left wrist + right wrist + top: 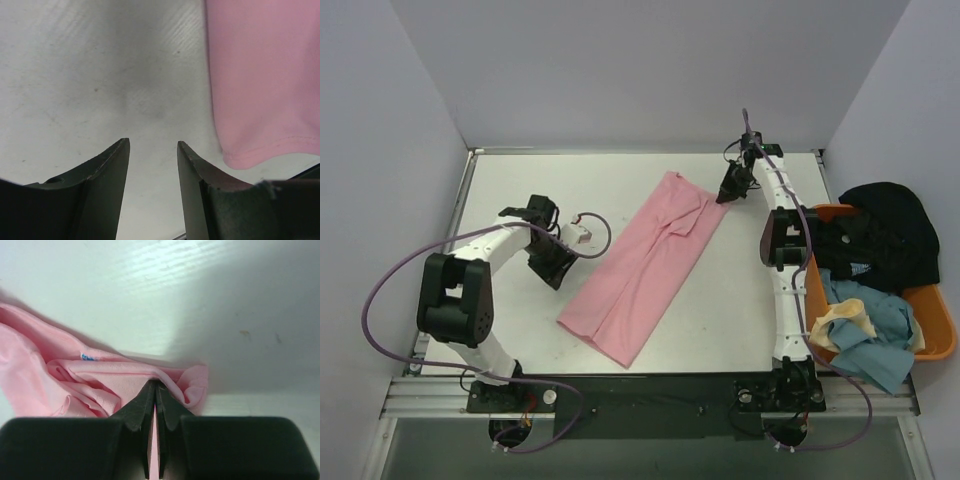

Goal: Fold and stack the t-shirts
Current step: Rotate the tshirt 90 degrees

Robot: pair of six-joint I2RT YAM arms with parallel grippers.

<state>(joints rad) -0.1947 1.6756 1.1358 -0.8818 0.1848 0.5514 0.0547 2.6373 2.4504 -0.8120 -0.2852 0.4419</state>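
A light pink t-shirt [640, 270] lies folded lengthwise in a long diagonal strip on the white table [520, 330]. My right gripper [727, 192] is shut on its far corner near the collar; the right wrist view shows pink cloth [115, 385] pinched between the fingers. My left gripper [556, 273] is open and empty just left of the shirt's near end; its wrist view shows the pink hem [260, 90] to the right of the fingers. A black t-shirt [880, 235] and a light blue one [875, 335] lie in the orange tub [940, 330].
The orange tub stands at the table's right edge beside the right arm. A cream cloth [845, 320] lies on the blue shirt. Grey walls close off the left, back and right. A purple cable [380, 300] loops off the left arm.
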